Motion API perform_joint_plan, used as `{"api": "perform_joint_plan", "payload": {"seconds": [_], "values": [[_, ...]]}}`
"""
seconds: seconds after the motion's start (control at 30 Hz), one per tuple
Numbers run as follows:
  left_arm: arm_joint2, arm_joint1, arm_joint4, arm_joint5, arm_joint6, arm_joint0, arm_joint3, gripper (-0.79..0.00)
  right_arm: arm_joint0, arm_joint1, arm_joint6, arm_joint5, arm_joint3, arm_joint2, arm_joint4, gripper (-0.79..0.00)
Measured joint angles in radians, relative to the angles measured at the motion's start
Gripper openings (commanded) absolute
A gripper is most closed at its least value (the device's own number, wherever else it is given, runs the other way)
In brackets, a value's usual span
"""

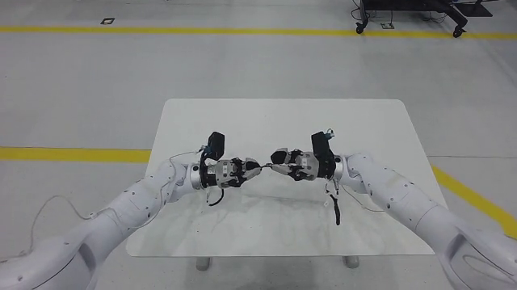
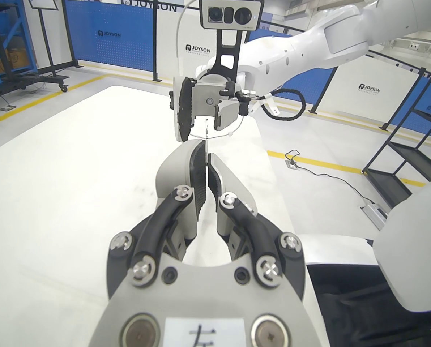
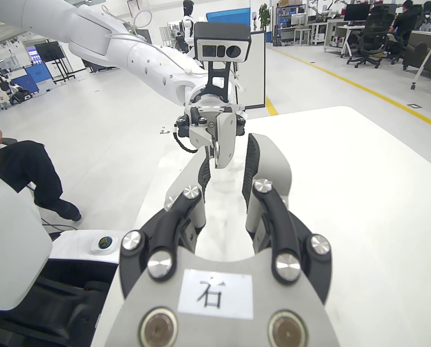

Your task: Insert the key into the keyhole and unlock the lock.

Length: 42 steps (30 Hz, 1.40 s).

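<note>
Apparently insertion is not yet begun: left gripper point(image 2: 206, 151) pinches the key point(image 2: 206, 131) above the table point(image 1: 363, 128), blade aimed at the right gripper point(image 3: 228, 151), whose fingers stand apart, seemingly empty. I cannot make out the lock. Next move calls for handing the key over to the right gripper.
</note>
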<state>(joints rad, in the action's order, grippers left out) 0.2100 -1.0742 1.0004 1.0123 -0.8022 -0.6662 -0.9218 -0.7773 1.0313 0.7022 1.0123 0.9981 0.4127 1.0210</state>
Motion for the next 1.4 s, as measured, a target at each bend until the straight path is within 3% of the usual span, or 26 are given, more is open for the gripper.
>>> {"api": "perform_joint_plan", "payload": {"seconds": [0.17,0.27,0.63,0.67,0.7,1.1,1.4], "values": [[0.0,-0.005,-0.008,0.0,0.022,0.004,0.007,-0.785,0.006,0.004,-0.052,0.0,0.005,-0.009,-0.012,-0.597],[0.002,-0.006,-0.007,0.0,0.027,0.006,0.007,-0.785,0.011,0.005,-0.086,0.0,0.006,-0.015,-0.022,-0.785],[0.019,-0.013,0.001,0.0,0.073,0.006,0.005,-0.77,0.02,0.005,-0.134,0.0,0.014,-0.034,-0.059,-0.785],[0.023,-0.013,0.0,0.0,0.074,0.005,0.006,-0.422,0.021,0.005,-0.137,0.0,0.014,-0.035,-0.06,-0.785],[0.027,-0.013,0.0,0.0,0.075,0.004,0.007,0.0,0.022,0.004,-0.14,0.0,0.014,-0.036,-0.061,-0.785],[0.108,0.006,0.029,0.0,0.09,-0.024,0.003,0.0,0.019,-0.01,-0.098,0.0,0.027,-0.024,-0.029,-0.785],[0.222,0.067,0.026,-0.086,0.141,-0.095,-0.061,0.0,0.005,-0.026,-0.058,0.0,0.033,-0.002,-0.008,-0.785]]}}
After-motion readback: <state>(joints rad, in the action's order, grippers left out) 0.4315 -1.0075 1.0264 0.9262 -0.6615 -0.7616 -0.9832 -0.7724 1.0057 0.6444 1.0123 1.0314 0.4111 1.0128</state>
